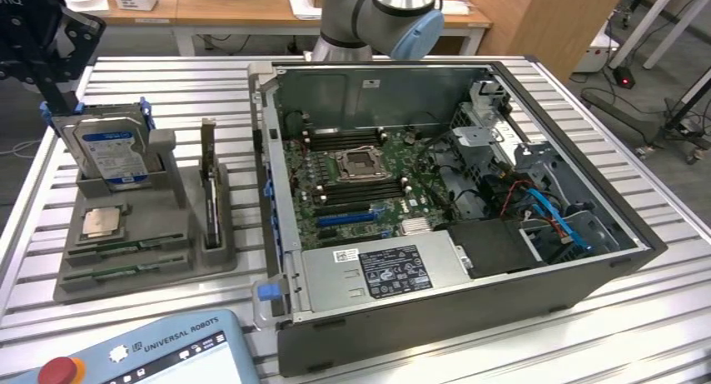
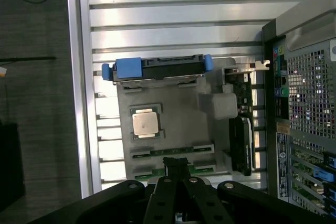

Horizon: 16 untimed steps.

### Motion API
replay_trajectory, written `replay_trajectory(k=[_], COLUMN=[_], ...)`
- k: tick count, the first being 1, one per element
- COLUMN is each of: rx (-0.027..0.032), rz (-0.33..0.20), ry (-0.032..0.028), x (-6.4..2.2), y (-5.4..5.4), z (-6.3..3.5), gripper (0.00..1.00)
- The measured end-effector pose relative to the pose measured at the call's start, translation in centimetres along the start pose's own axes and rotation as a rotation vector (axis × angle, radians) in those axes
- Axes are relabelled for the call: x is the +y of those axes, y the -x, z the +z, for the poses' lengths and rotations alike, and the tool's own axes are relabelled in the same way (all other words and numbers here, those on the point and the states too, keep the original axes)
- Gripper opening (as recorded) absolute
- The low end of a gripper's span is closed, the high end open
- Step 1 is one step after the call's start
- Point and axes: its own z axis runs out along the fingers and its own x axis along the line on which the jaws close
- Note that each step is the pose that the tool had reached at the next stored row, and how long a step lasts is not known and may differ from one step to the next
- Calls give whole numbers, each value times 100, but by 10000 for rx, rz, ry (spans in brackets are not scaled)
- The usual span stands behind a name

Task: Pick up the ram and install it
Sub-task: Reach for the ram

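While fingers [image 2: 176, 165] hang shut, two rams [image 2: 173, 153] lie near.

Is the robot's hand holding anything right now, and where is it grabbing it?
Nothing is held. The gripper is shut with nothing between its fingers, above the gray tray. The ram lies in its slot in that tray.

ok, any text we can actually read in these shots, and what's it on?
"UNIVERSAL ROBOTS": on the teach pendant, exterior view.
Too small to read: the power supply label.
Blurred, not readable: the hard drive label.
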Motion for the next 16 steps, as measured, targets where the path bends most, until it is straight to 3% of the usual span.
replay_trajectory(k=[9,16], rx=[-1,-1], rz=[-2,-1], ry=[1,1], x=[1,9], y=[14,119], z=[1,3], gripper=[10,10])
